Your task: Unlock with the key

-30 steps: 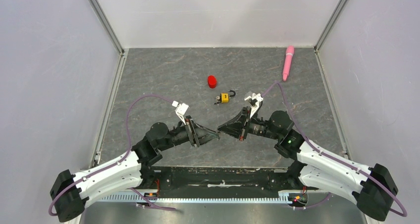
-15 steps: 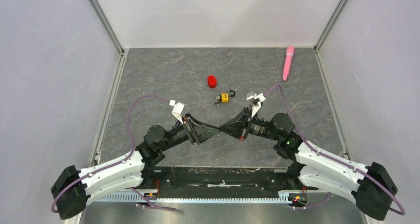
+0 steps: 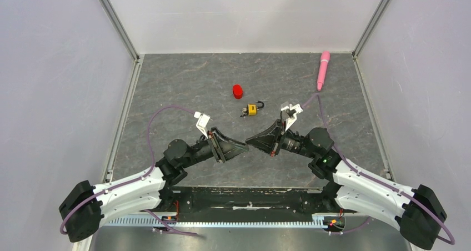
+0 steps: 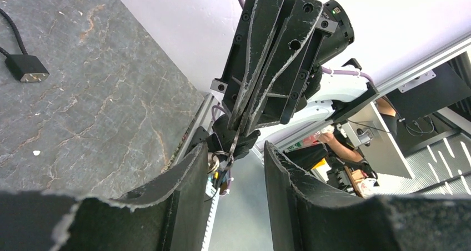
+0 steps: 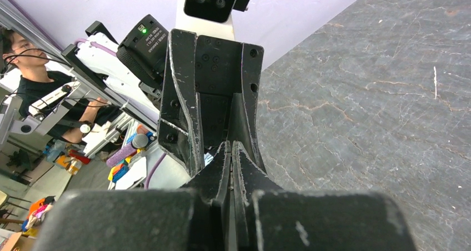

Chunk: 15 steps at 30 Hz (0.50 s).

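My right gripper [image 3: 248, 142] is shut on the key [image 4: 231, 145], a thin silvery strip with a small ring hanging from the fingertips. In the right wrist view the gripper [image 5: 230, 151] shows pressed fingers with only a sliver of metal between them. My left gripper [image 3: 242, 147] is open and meets the right one tip to tip above the mat. In the left wrist view its fingers [image 4: 189, 190] stand on either side of the key end, the ring close to the left finger. The yellow padlock [image 3: 252, 109] lies on the mat beyond both grippers, shackle to the right.
A red cap [image 3: 237, 91] lies behind the padlock. A pink pen [image 3: 322, 69] lies at the far right corner. A black cord with a block end [image 4: 25, 68] lies on the mat. Metal rails and walls [image 3: 119, 129] border the grey mat.
My left gripper has risen slightly, still at the right gripper's tips, and its jaws have stayed part open. The right gripper has shifted slightly, still holding the key.
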### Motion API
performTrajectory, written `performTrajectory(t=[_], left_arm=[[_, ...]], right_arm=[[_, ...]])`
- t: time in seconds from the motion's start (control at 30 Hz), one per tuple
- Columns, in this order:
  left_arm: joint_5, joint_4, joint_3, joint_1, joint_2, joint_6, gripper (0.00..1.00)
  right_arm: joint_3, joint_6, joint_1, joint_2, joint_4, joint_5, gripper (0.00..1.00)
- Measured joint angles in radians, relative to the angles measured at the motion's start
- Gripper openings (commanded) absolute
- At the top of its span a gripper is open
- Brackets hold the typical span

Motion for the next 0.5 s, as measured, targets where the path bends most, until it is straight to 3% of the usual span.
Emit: performTrajectory(t=[0.3,0.5], left_arm=[[0.008,0.009,0.0,0.0,0.01,-0.012,0.45],[0.024,0.016,0.0,0.0,0.024,-0.017,0.27]], right_arm=[[-0.002,0.0,-0.001,-0.006,0.001,0.006,0.0],[-0.004,0.001,-0.001,-0.006,0.002,0.006,0.0]])
